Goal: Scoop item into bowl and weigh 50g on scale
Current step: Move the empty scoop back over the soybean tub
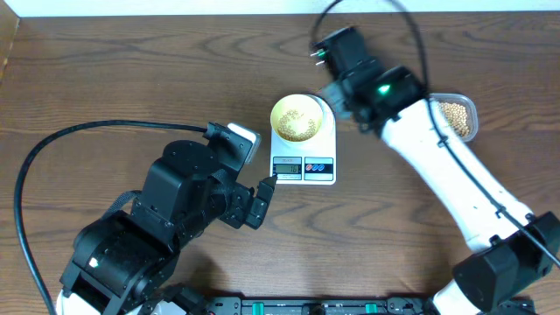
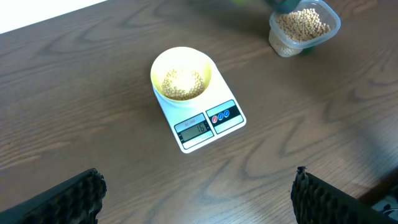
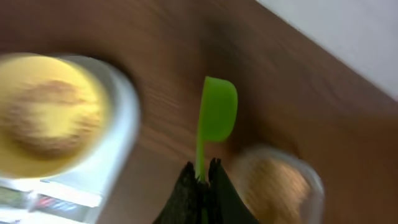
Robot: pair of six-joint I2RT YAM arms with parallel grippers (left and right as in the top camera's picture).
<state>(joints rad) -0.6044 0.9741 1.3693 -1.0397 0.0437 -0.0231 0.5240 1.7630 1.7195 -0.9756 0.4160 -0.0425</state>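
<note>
Scoop (image 3: 216, 115) handle sits pinched in tightly closed right hand (image 3: 203, 169).

bowl (image 1: 278, 112) of beans (image 1: 299, 122) on scale (image 1: 325, 133) | my left gripper (image 1: 262, 199) just beside scale's front-left corner | tub (image 1: 473, 112) beside my right arm (image 1: 437, 157)

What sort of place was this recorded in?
Likely a robot lab bench rather than a kitchen: wood-grain table, cabled arms, and a scale, bowl and tub of beans laid out.
</note>
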